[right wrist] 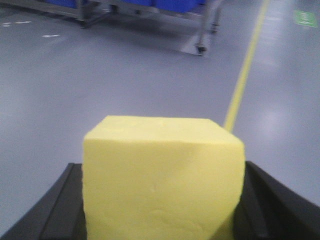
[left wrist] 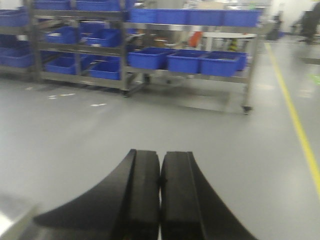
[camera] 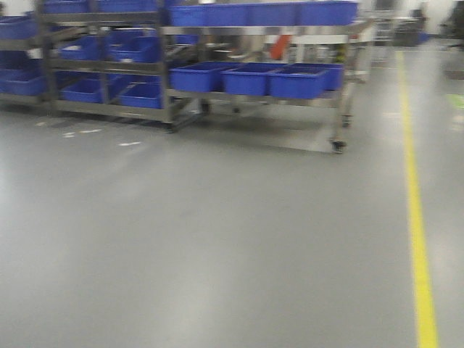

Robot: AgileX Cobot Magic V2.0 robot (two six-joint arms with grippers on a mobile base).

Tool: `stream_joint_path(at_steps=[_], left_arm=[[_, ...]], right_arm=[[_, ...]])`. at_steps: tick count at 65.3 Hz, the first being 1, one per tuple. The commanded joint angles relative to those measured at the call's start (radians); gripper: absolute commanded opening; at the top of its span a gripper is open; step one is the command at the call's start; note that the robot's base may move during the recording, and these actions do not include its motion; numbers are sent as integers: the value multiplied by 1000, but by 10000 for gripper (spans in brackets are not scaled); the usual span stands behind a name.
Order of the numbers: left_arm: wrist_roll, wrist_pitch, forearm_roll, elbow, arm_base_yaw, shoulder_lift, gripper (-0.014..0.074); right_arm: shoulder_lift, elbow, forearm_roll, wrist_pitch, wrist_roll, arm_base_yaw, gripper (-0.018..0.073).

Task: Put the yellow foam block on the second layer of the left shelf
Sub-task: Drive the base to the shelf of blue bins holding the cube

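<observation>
The yellow foam block (right wrist: 162,175) fills the lower middle of the right wrist view, held between the two black fingers (right wrist: 60,210) of my right gripper (right wrist: 162,200), which is shut on it above the grey floor. My left gripper (left wrist: 160,170) is shut and empty, its black pads pressed together, pointing straight ahead. The left shelf (camera: 101,65), a metal rack with blue bins on several layers, stands far ahead at the upper left; it also shows in the left wrist view (left wrist: 75,50). Neither gripper shows in the front view.
A second wheeled metal rack (camera: 290,72) with blue bins (camera: 246,78) stands to the right of the left shelf. A yellow floor line (camera: 417,217) runs along the right side. Grey floor (camera: 217,232) lies between me and the racks.
</observation>
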Motion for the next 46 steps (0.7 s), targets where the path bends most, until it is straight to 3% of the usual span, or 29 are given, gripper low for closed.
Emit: stream_joint_path(at_steps=[1, 46], left_arm=[[-4, -84, -3, 26, -5, 7, 136], [-4, -84, -3, 26, -5, 7, 136]], right_arm=[[13, -23, -21, -82, -7, -6, 308], [12, -23, -21, -81, -7, -6, 308]])
